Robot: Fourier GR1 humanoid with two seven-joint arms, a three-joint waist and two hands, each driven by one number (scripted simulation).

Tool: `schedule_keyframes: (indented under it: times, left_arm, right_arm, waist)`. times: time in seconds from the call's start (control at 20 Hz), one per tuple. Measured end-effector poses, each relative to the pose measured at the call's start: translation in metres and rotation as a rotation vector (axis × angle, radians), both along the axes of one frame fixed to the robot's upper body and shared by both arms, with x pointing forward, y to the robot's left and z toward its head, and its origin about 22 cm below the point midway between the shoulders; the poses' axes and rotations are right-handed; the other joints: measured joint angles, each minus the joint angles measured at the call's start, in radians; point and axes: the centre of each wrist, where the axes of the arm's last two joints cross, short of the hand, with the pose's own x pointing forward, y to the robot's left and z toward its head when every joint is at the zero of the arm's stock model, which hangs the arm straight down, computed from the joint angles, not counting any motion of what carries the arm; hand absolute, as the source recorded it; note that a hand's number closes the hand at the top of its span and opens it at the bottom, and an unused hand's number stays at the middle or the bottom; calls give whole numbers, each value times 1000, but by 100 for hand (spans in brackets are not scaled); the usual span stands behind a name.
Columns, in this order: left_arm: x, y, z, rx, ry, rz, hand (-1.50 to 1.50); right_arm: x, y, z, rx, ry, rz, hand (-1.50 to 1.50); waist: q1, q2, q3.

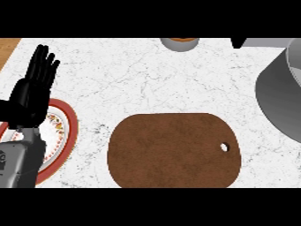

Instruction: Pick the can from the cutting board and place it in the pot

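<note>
Grey forearm (13,163) of mine comes up from the lower left edge, w/ my left hand (32,90) above it, fingers straight & pointing up, holding nothing, resting over the left side of the counter (152,75). Under the forearm sits a red-rimmed plate (66,132), patterned inside, partly hidden by the arm. Brown cutting board (172,150) lies at center, w/ a small hole near its right edge & its top bare. Grey pot (289,95) stands at the right edge, cut off by the view, well apart from the board. Can (179,43) shows only as a sliver at the top edge, center, on the counter, away from both board & pot. My right hand doesn't show.
</note>
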Motion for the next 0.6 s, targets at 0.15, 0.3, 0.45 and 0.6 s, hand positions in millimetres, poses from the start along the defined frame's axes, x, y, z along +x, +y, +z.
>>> schedule_keyframes:
  times: [0.15, 0.3, 0.45, 0.6]
  left_arm:
    - [1, 5, 1, -1, 1, -1, 0]
    - [1, 0, -2, -4, 3, -3, 0]
    - [3, -3, -2, -11, 6, -6, 0]
    - [2, 1, -7, -8, 10, 6, 0]
  right_arm:
    - [3, -3, -5, 69, 70, 29, -150]
    - [5, -4, -9, 102, 101, 102, -150]
    - [9, -3, -11, 118, 69, 151, -150]
    - [13, -1, -9, 206, -4, 195, -150]
  waist:
    - [1, -2, -5]
    - [-1, -3, -9]
    - [-5, -5, -12]
    - [-11, -6, -9]
